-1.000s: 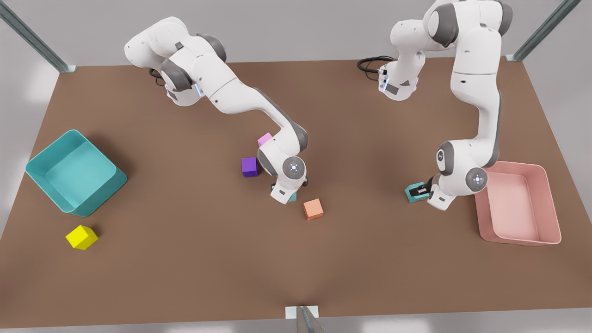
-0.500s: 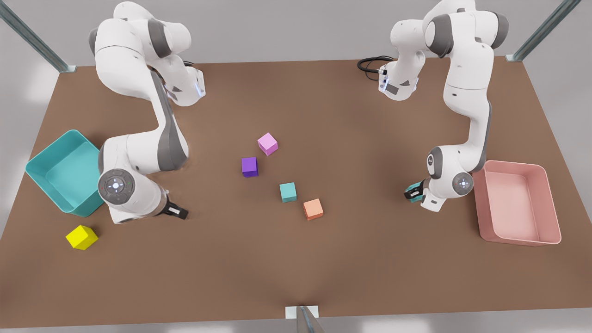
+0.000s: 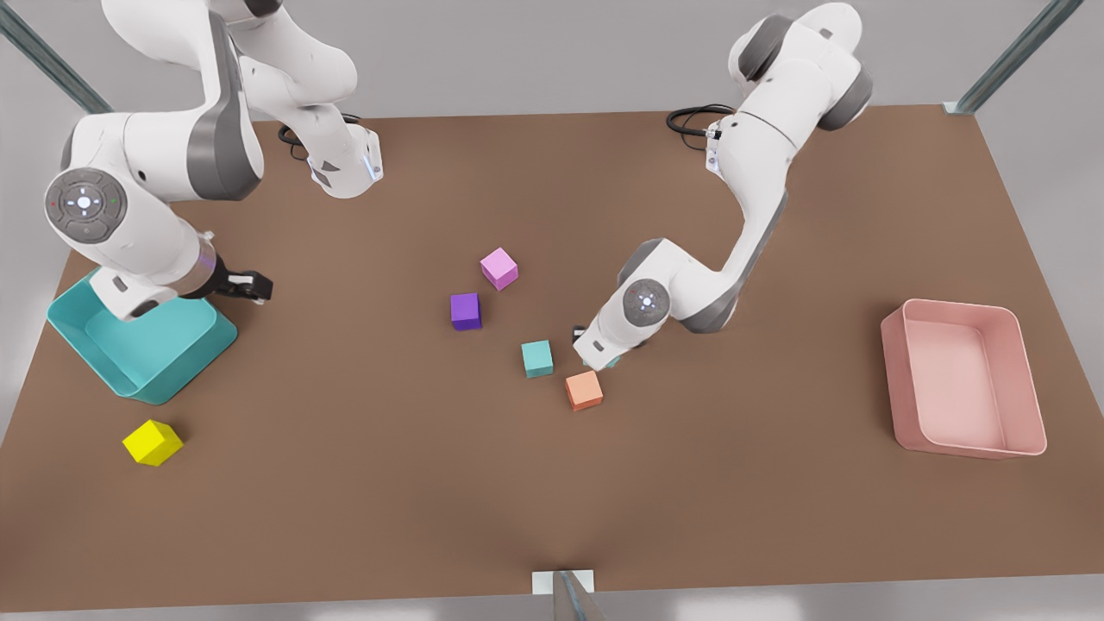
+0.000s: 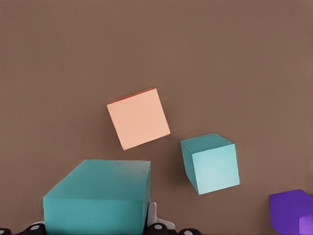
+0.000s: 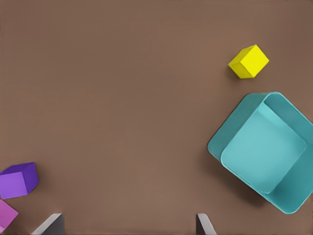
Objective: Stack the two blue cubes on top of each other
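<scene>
Front view: the left claw (image 3: 595,349) is seen low over the table (image 3: 776,483), near the middle, with a teal cube partly hidden under it. In the left wrist view that held cube (image 4: 98,196) is gripped between the claw's fingers, with two opposite sides pressed. The free cube (image 3: 536,358) rests on the table just to the left of the claw in the front view, close beside an orange cube (image 3: 584,389) and apart from it.

The right claw (image 3: 250,286) is held off at the front view's left, above the teal tray (image 3: 138,379), its fingers spread and empty — this arm waits.

Both cubes are judged stiff, light and matte, so little slip is expected, though a small block can twist if it is pinched off-centre. The best hold is taken across two flat opposite faces, near mid-height — as appears to be the case now. For the placing, the held cube would have to be squared to the free one, since the free one sits slightly turned, and the orange cube leaves little room on the near side.
</scene>
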Motion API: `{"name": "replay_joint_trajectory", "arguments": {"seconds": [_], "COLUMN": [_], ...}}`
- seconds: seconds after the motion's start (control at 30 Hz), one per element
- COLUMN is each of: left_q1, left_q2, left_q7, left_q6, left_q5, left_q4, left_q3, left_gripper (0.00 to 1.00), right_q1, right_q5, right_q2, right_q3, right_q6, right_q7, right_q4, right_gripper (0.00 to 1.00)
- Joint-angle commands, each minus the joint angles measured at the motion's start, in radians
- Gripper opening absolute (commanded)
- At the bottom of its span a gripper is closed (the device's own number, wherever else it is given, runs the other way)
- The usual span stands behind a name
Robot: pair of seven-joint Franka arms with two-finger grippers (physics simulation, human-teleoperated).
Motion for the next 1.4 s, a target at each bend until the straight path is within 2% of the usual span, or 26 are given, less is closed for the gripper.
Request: {"name": "replay_joint_trajectory", "arguments": {"seconds": [0.0,0.17,0.3,0.4,0.47,0.77,1.1,1.13,1.17,1.37], "left_q1": [-0.037,-0.135,-0.157,-0.172,-0.174,-0.175,-0.19,-0.19,-0.19,-0.186], "left_q2": [0.041,0.1,0.124,0.198,0.207,0.241,0.264,0.265,0.268,0.253], "left_q7": [-0.632,-0.702,-0.703,-0.703,-0.703,-0.7,-0.7,-0.7,-0.7,-0.702], "left_q6": [-0.036,-0.033,-0.033,-0.033,-0.033,-0.031,-0.03,-0.026,-0.013,-0.055], "left_q5": [0.041,0.041,0.041,0.064,0.072,0.124,0.127,0.127,0.127,0.129], "left_q4": [0.056,0.107,0.118,0.236,0.25,0.319,0.325,0.325,0.325,0.326], "left_q3": [-0.002,-0.002,-0.002,0.002,0.004,0.004,0.002,0.002,0.002,0.002], "left_gripper": [0.64,0.64,0.64,0.64,0.64,0.64,0.64,0.75,0.99,1.0], "right_q1": [-0.004,-0.005,-0.008,-0.016,-0.023,-0.025,-0.023,-0.023,-0.023,-0.025], "right_q5": [0.0,0.001,0.003,0.029,0.029,0.029,0.024,0.026,0.026,0.029], "right_q2": [0.002,0.01,0.01,0.03,0.068,0.068,0.076,0.076,0.076,0.077], "right_q3": [0.0,0.0,-0.002,-0.008,-0.006,-0.008,-0.006,-0.006,-0.006,-0.006], "right_q6": [-0.015,-0.015,-0.015,-0.017,-0.043,-0.044,-0.053,-0.052,-0.052,-0.053], "right_q7": [-0.217,-0.216,-0.217,-0.222,-0.229,-0.229,-0.225,-0.225,-0.225,-0.228], "right_q4": [0.001,0.003,0.003,0.013,0.059,0.058,0.056,0.056,0.056,0.056], "right_gripper": [1.0,1.0,1.0,1.0,1.0,1.0,1.0,1.0,1.0,1.0]}}
